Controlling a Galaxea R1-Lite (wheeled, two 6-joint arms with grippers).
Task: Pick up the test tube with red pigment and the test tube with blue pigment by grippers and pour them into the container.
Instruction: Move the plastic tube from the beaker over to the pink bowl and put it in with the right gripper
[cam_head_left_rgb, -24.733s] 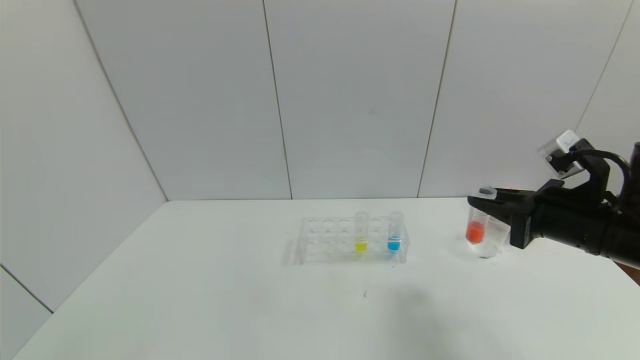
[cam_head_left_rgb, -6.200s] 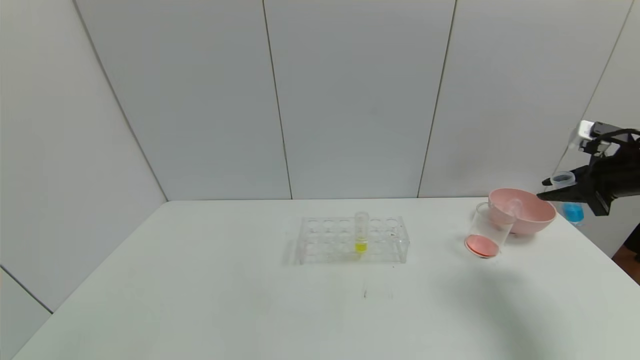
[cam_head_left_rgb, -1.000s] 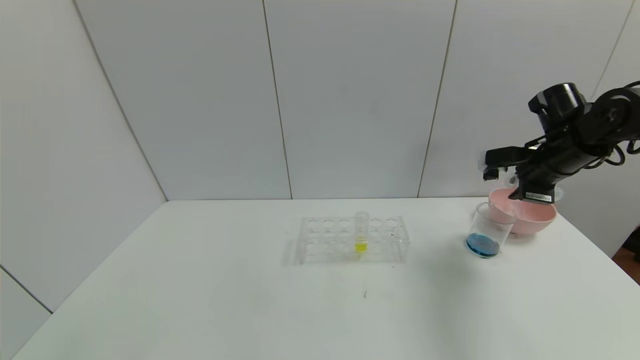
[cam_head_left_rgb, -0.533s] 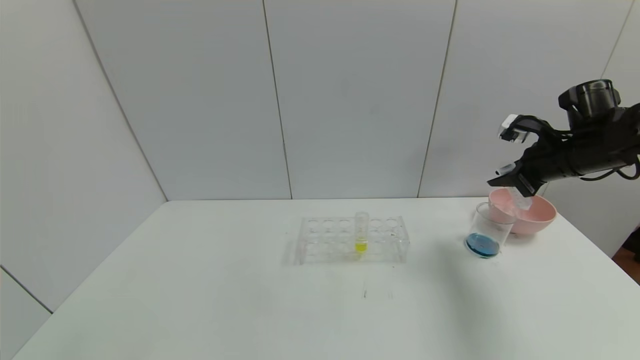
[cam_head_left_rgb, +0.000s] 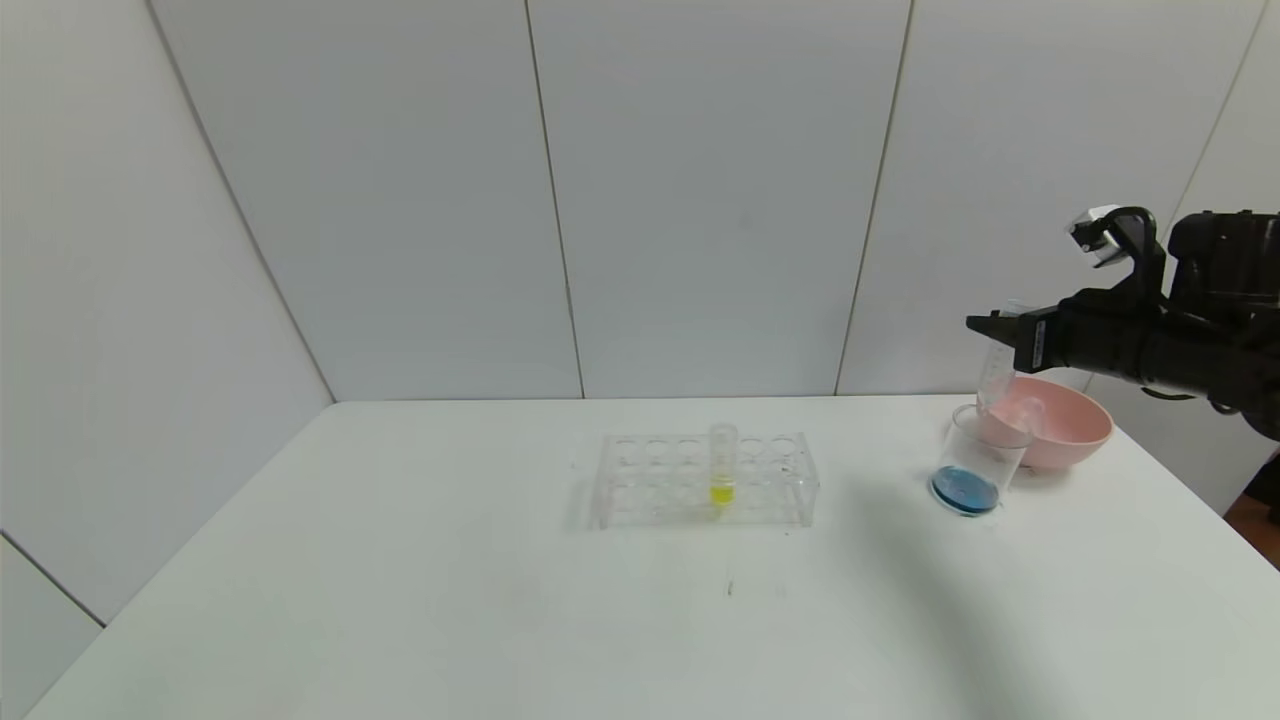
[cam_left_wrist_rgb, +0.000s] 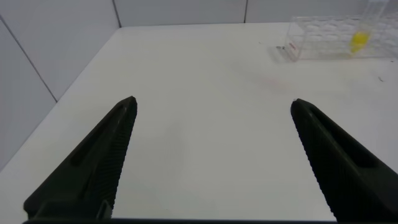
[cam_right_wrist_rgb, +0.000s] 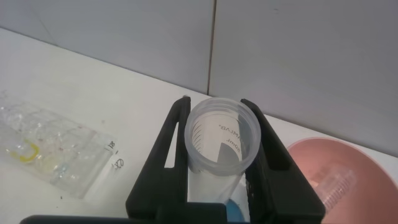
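My right gripper (cam_head_left_rgb: 988, 326) is shut on the clear graduated tube (cam_head_left_rgb: 995, 375) that held the blue pigment. The tube is upright and empty, hanging just above the container (cam_head_left_rgb: 984, 440). The container stands on the table with blue liquid (cam_head_left_rgb: 965, 490) at its bottom. In the right wrist view the tube's open mouth (cam_right_wrist_rgb: 222, 140) sits between the fingers of the right gripper (cam_right_wrist_rgb: 216, 102). No red liquid shows. A second empty tube (cam_head_left_rgb: 1026, 410) lies in the pink bowl, also seen in the right wrist view (cam_right_wrist_rgb: 334, 185). My left gripper (cam_left_wrist_rgb: 211, 102) is open and empty over bare table.
A pink bowl (cam_head_left_rgb: 1075, 430) stands right behind the container. A clear tube rack (cam_head_left_rgb: 660, 480) holding a yellow-liquid tube (cam_head_left_rgb: 722, 468) sits mid-table; it also shows in the left wrist view (cam_left_wrist_rgb: 323, 45). The table's right edge is close to the bowl.
My right gripper has turned the tube from tipped over the container back to upright. It has also drawn back slightly to the right. The container's liquid stays blue.
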